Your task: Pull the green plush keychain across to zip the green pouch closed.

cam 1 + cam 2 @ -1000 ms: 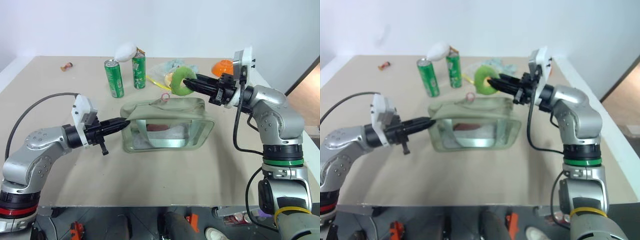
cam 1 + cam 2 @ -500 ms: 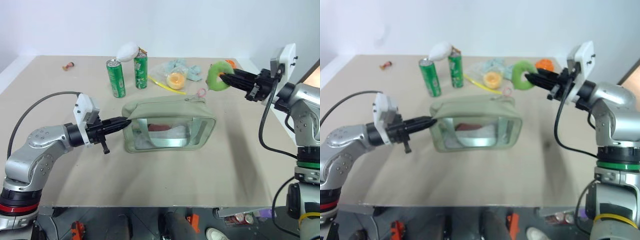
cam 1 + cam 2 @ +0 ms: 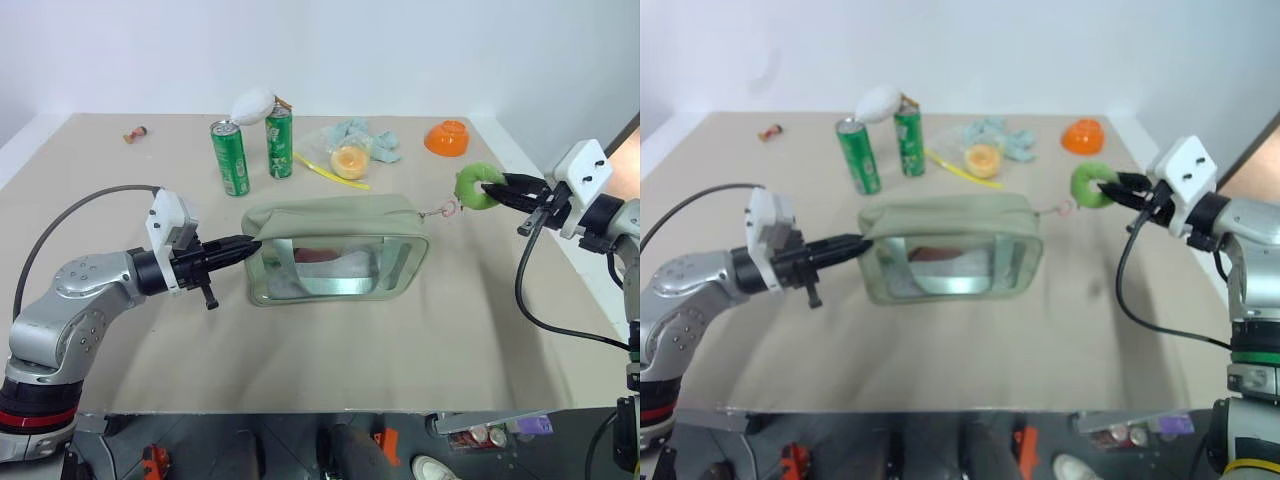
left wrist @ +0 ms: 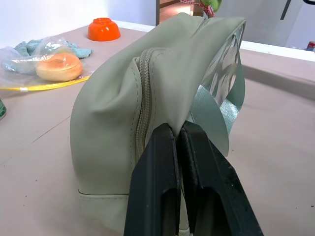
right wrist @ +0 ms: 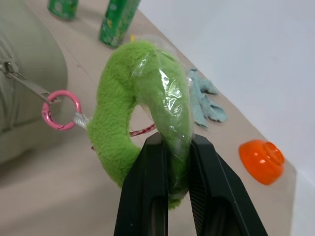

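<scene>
Head views: the green pouch (image 3: 338,248) lies mid-bench. The left gripper (image 3: 243,246) has its fingers pinched on the pouch's left end. The right gripper (image 3: 503,186) holds the green plush keychain (image 3: 476,187) in the air, just past the pouch's right end, with the pink ring (image 3: 449,209) and pull stretched between them. Judged from this, the zip is drawn across only to the pouch's top right corner; pulling the slider down the right end remains.

Left wrist view: fingers (image 4: 157,187) clamped narrow on fabric beside the zipper (image 4: 143,93), whose teeth read closed here. The far end of the track is hard to make out.

Right wrist view: fingers (image 5: 147,182) grip the plush ring through its clear wrapper. The slider itself is cut off at the edge.
</scene>
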You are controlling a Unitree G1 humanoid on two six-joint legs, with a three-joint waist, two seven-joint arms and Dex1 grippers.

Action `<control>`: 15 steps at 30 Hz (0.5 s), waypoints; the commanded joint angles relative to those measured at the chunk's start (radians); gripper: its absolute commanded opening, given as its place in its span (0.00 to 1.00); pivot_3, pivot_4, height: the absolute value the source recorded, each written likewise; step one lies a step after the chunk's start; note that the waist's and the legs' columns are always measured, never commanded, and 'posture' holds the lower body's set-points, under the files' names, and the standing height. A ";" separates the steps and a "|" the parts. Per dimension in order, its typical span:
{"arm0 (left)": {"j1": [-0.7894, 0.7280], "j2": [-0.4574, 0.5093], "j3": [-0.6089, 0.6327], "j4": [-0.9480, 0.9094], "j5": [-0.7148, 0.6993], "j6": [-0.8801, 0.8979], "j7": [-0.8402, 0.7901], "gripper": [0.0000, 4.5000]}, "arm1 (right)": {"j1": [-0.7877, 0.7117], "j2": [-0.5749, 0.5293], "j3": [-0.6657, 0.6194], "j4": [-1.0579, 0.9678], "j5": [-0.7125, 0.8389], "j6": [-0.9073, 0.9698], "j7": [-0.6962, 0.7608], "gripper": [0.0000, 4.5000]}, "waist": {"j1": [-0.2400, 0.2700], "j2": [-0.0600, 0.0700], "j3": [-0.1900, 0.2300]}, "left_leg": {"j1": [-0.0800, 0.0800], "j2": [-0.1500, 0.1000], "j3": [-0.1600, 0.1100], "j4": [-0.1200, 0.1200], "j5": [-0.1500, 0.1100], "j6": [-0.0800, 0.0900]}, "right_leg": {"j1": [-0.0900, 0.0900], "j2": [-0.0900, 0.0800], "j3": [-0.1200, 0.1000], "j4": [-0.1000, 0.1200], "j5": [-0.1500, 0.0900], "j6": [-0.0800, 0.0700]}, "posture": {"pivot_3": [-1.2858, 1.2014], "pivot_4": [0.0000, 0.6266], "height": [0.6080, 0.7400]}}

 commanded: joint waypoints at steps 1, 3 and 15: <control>0.012 0.017 0.000 0.003 0.012 0.013 0.001 0.00 | 0.015 -0.045 -0.007 0.023 -0.068 -0.081 -0.044 0.12 | 0.000 0.000 0.000 | 0.000 0.000 0.000 0.000 0.000 0.000 | 0.000 -0.001 0.000 0.000 0.000 0.000 | 0.52 0.24 1.00; 0.010 0.015 -0.001 0.001 0.012 0.014 0.005 0.00 | 0.047 -0.033 0.014 0.011 -0.093 -0.112 -0.053 0.12 | 0.000 0.000 0.000 | 0.000 -0.001 0.000 0.000 0.000 0.000 | 0.000 -0.001 0.000 0.000 0.000 0.000 | 0.52 0.24 1.00; 0.009 0.009 0.007 -0.013 -0.002 0.024 0.026 0.00 | 0.251 0.019 0.136 -0.058 -0.195 -0.272 -0.064 0.12 | -0.002 0.000 0.000 | 0.003 0.000 0.000 0.000 0.000 0.000 | 0.002 -0.001 0.001 0.000 0.000 0.001 | 0.52 0.24 1.00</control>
